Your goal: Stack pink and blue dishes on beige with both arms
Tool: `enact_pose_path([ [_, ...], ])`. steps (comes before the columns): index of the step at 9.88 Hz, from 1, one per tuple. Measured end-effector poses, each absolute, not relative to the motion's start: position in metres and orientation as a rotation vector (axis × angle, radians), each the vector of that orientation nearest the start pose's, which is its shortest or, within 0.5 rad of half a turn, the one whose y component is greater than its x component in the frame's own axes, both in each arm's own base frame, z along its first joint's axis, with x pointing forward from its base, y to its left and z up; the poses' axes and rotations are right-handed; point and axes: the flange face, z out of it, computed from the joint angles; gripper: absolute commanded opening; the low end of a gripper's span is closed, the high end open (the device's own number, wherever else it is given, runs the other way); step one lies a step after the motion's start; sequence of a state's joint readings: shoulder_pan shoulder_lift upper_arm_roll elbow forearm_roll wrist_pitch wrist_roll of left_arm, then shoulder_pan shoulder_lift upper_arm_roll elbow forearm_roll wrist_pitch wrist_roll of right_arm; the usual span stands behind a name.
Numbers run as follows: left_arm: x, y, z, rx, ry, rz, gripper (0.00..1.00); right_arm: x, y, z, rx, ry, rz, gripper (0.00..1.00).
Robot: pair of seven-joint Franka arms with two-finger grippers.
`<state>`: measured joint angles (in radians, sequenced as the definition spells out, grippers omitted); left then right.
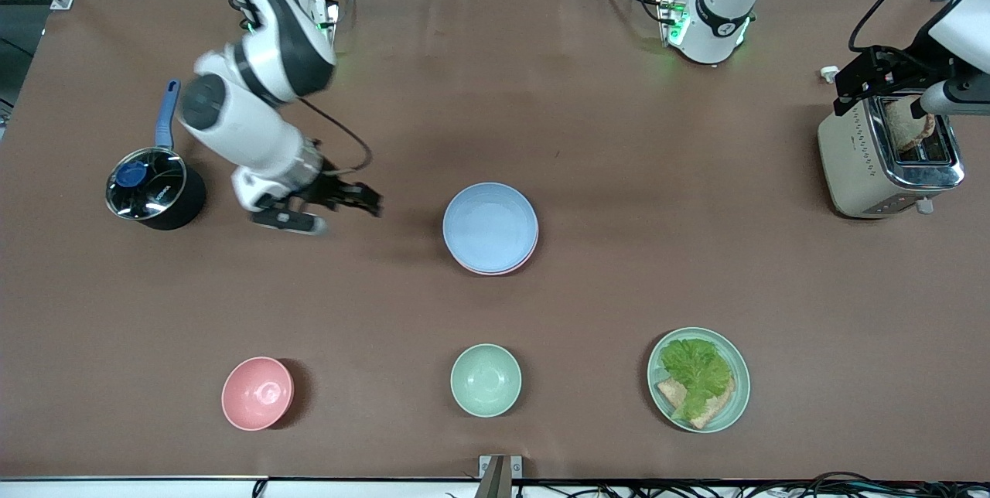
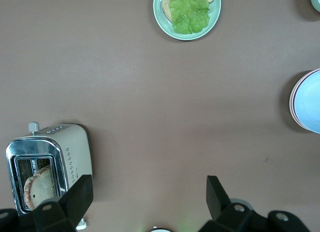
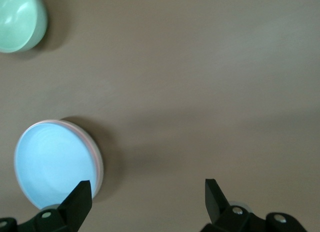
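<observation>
Light blue round matte plate (image 1: 489, 226) tops pale pink plate (image 1: 495, 269) mid-table; beige plate not visible, stack likely done. Right gripper (image 1: 340, 204) spread, empty. Left gripper (image 2: 147, 199) spread above toaster (image 1: 889, 154).

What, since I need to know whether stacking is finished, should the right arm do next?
Probably lift away toward its base. The right gripper hangs open and empty over bare table beside the stack, where the blue plate already lies on the pink plate. Whether beige lies underneath cannot be told. The left gripper waits open over the toaster.
</observation>
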<state>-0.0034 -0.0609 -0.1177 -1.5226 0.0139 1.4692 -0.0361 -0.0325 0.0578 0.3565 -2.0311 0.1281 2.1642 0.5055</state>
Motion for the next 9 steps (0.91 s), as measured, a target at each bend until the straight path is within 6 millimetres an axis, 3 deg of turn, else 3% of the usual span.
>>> enact_pose_path([
  [2, 0.524, -0.064, 0.674, -3.120, 0.129, -0.027, 1.00, 0.553, 0.101, 0.509, -3.021, 0.470, -0.077, 1.00],
  [4, 0.526, -0.064, 0.674, -3.121, 0.129, -0.027, 1.00, 0.563, 0.038, 0.568, -3.036, 0.463, -0.114, 1.00],
  [7, 0.526, -0.065, 0.675, -3.121, 0.135, -0.032, 1.00, 0.554, -0.020, 0.640, -3.053, 0.417, -0.106, 1.00],
  [9, 0.526, -0.067, 0.675, -3.121, 0.139, -0.031, 1.00, 0.543, -0.048, 0.668, -3.065, 0.361, -0.090, 1.00],
])
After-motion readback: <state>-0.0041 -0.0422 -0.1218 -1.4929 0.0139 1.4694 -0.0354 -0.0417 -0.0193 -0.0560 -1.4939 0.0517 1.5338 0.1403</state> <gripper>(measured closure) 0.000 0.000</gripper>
